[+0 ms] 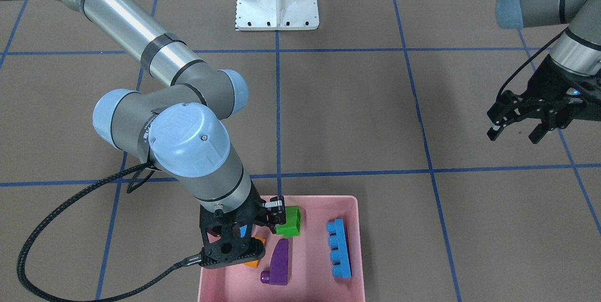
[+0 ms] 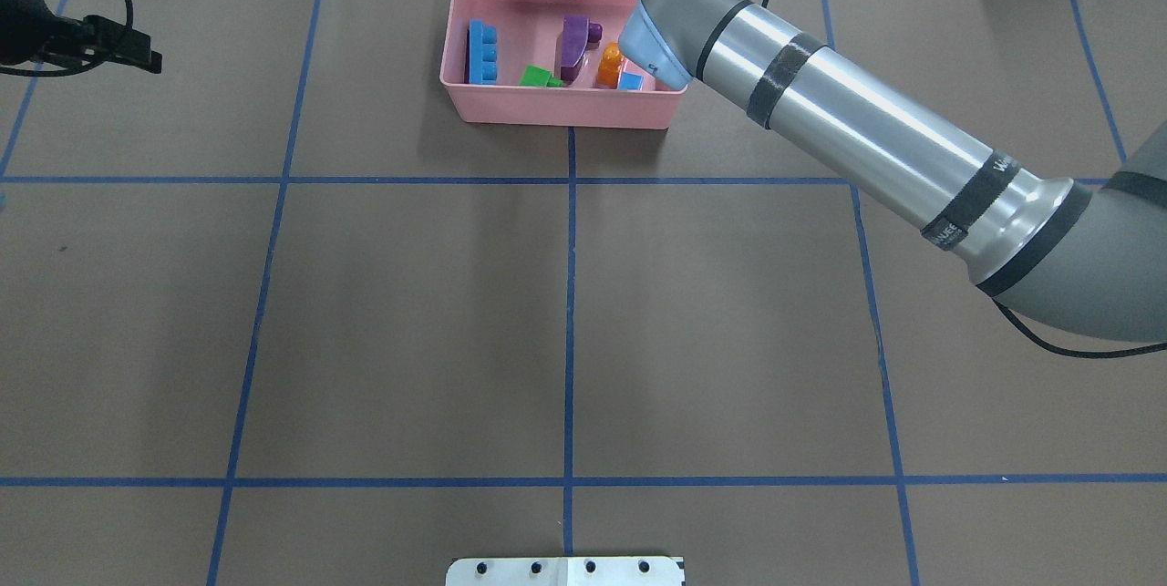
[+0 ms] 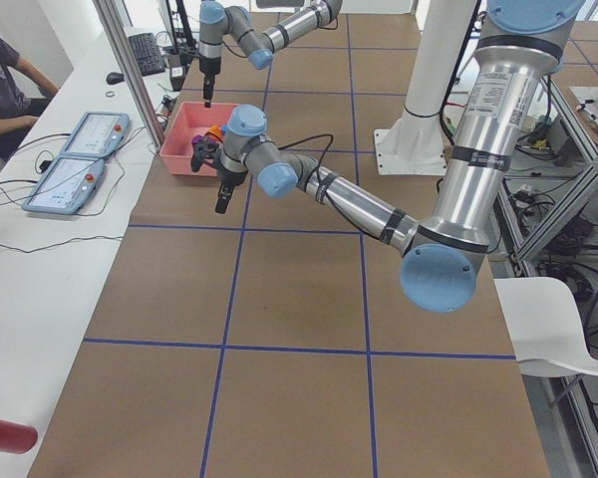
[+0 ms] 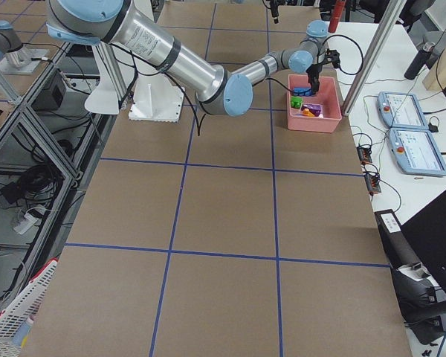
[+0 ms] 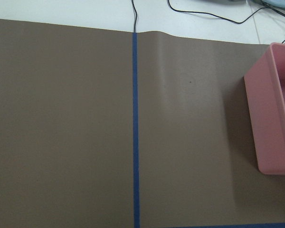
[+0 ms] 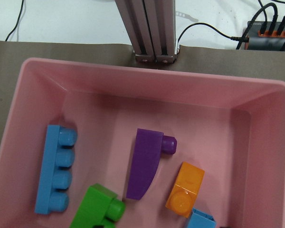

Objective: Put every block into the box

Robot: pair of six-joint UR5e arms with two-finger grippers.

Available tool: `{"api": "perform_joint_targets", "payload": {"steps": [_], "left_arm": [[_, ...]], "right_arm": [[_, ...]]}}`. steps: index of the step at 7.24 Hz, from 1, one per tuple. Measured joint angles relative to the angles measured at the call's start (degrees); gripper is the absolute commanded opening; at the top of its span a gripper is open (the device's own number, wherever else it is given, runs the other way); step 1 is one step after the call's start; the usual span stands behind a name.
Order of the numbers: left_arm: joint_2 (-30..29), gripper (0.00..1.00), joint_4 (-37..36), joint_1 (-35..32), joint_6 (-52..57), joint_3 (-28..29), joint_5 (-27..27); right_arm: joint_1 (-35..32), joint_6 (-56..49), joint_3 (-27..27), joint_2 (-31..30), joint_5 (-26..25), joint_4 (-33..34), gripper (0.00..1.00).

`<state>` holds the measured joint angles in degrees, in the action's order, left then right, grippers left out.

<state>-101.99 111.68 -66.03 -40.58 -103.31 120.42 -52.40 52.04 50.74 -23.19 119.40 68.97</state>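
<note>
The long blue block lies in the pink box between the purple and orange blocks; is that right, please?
Not quite: the right wrist-mounted view shows the long blue block in the pink box by a side wall, with the purple block beside the orange block.

so the right gripper (image 1: 256, 224) hangs over the pink box (image 1: 328, 288): green block (image 1: 288, 222), purple block (image 1: 278, 259), long blue block (image 1: 339, 255) inside, orange block (image 1: 253, 262) half hidden
</note>
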Motion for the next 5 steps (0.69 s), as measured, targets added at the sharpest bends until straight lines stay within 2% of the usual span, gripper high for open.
{"api": "perform_joint_targets", "payload": {"steps": [2,3,5], "left_arm": [[5.27,1.00,-0.10,-3.19,6.79,-1.80,0.65],[7.46,1.00,-0.13,-5.48,8.47,-2.27,2.48],[10.06,1.00,-3.23,-10.65,19.85,-1.97,6.89]], "right_arm": [[-5.94,-2.22,5.54,-0.43,5.85,11.43,1.00],[-9.15,-6.35,9.76,-2.64,8.36,17.06,1.00],[-13.98,-16.36,18.71,-12.05,9.92,22.22,1.00]]}}
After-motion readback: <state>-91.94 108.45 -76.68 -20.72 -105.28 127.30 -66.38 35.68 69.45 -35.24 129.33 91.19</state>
